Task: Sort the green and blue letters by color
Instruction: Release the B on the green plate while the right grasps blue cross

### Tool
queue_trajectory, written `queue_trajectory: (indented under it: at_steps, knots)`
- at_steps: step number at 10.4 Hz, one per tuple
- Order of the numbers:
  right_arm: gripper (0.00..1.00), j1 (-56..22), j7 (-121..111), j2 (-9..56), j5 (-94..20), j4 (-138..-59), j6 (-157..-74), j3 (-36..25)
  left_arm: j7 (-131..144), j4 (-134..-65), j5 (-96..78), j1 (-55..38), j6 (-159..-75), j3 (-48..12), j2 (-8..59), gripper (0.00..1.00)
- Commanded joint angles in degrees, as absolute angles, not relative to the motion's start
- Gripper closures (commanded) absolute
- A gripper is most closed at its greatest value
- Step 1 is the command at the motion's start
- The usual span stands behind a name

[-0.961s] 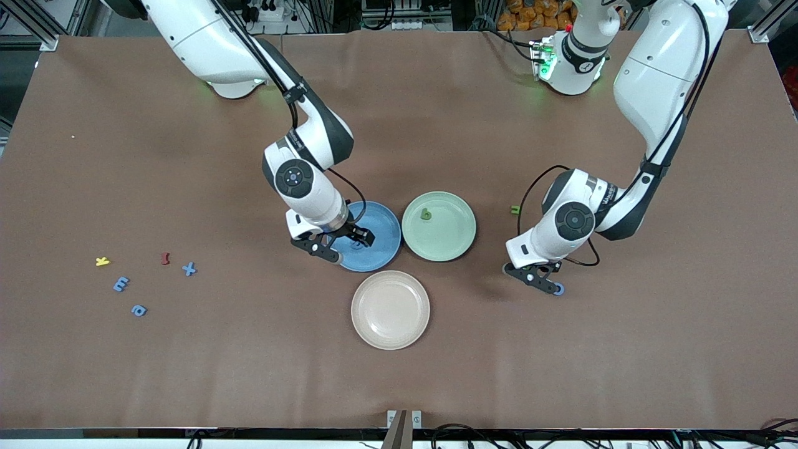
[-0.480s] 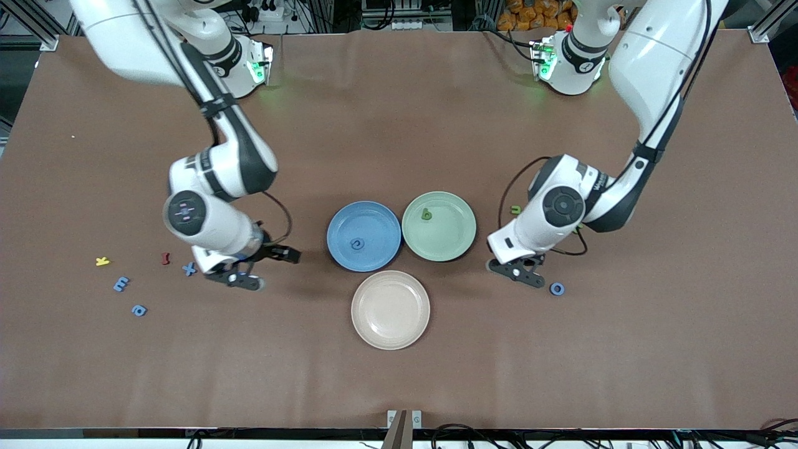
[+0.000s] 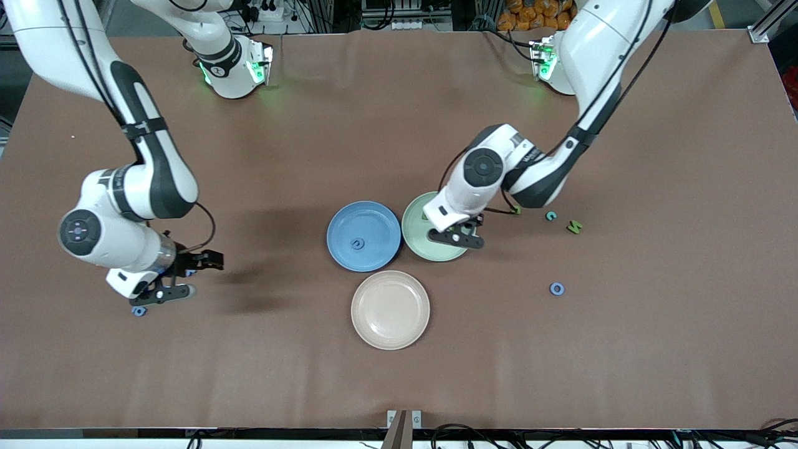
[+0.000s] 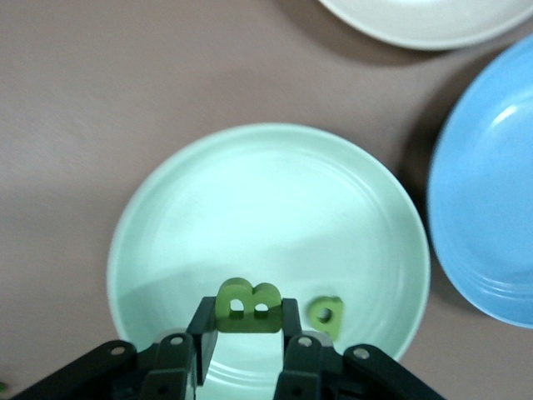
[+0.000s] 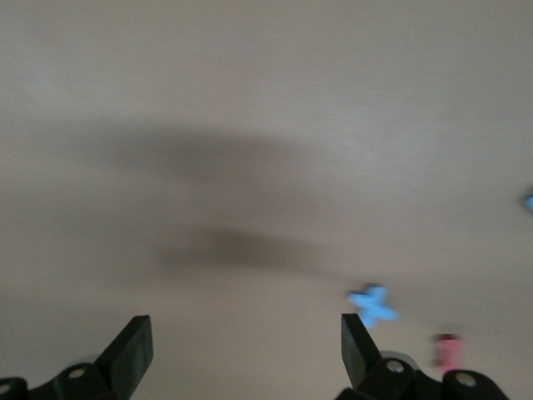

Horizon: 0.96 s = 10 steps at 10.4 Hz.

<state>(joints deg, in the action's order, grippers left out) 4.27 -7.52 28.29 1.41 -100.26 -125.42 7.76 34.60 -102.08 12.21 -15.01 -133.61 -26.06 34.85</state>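
My left gripper (image 4: 248, 312) is shut on a green letter B (image 4: 247, 304) and hangs low over the pale green plate (image 3: 416, 240), near its rim toward the left arm's end. Another green letter (image 4: 326, 312) lies in that plate (image 4: 250, 183). A blue letter (image 3: 356, 244) lies in the blue plate (image 3: 349, 218). My right gripper (image 3: 196, 275) is open over bare table at the right arm's end, its jaws wide apart (image 5: 246, 333). Close beside it are a blue X (image 5: 373, 305) and another blue letter (image 3: 138, 310). A blue O (image 3: 557, 289) and a green M (image 3: 575, 227) lie toward the left arm's end.
A beige plate (image 3: 390, 337) sits nearer the front camera than the two coloured plates. A small teal letter (image 3: 551, 216) and a green letter (image 3: 516, 210) lie near the green M. A dark red letter (image 5: 448, 348) lies beside the blue X.
My right arm swung from the blue plate to the right arm's end, its gripper opening to full width. My left gripper moved from beside the blue O to over the green plate.
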Motion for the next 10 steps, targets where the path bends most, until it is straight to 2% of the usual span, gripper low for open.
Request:
queue_trajectory:
  at_steps: [1,2,3,4,7,10]
  knots:
    - [0.0,10.7,-21.32,28.82,5.87,-102.9,-127.6,8.79,36.74,-100.99,12.13,-16.79,-133.15,-24.7,36.12,0.96]
    - [0.0,12.03,-23.01,28.92,7.19,-105.7,-131.97,8.7,37.0,-100.81,12.13,-16.7,-133.24,-24.7,36.91,0.67]
    - [0.0,12.65,-24.68,29.53,7.73,-107.39,-135.14,8.53,36.74,-100.64,12.13,-16.7,-133.24,-24.7,37.52,0.44]
    - [0.0,12.74,-25.48,30.23,7.91,-108.97,-137.79,8.44,36.56,-100.55,12.22,-16.44,-133.24,-24.7,37.53,0.0]
    - [0.0,13.18,-25.75,31.9,8.79,-114.86,-148.51,8.44,36.65,-100.63,12.22,-14.34,-131.85,-24.52,34.12,0.0]
    - [0.0,13.44,-25.93,32.17,10.54,-119.08,-154.75,7.56,26.71,-102.64,14.31,-8.2,-121.75,-24.52,28.58,0.0]
